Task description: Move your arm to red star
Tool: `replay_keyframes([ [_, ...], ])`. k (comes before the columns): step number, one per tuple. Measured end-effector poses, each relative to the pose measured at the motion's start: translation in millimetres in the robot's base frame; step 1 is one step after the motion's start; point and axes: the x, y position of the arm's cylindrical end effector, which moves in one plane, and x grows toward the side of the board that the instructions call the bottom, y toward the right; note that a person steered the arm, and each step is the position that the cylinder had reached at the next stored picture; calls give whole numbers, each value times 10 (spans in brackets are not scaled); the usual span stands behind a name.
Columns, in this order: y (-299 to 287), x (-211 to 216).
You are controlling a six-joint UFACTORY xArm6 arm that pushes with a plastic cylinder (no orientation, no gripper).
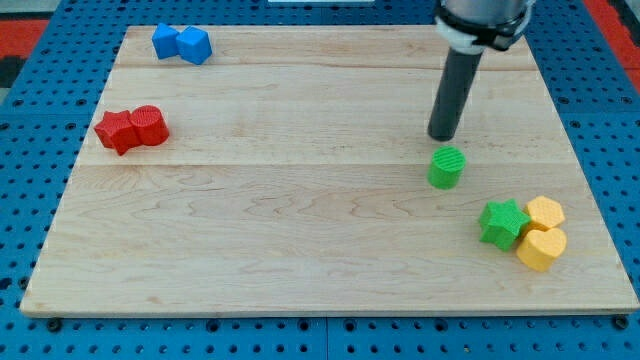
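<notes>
The wooden table [300, 230] carries seven blocks: two red, two blue, two green, and two yellow... counted again, that makes eight, in four pairs by colour. My end effector is a plain rod with nothing to open or close and grips nothing; my tip [442, 137] hangs just behind the green cylinder [447, 167], well apart from the red star [117, 131]. That star sits near the view's left edge, touching the red cylinder [148, 124]; its points spread evenly, with no long axis I can make out.
</notes>
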Motion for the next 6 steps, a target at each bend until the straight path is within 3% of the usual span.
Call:
replay_keyframes([
  [1,0,507],
  [2,71,622],
  [4,-858,-511],
  [5,-1768,-1022],
  [6,-2756,-1093],
])
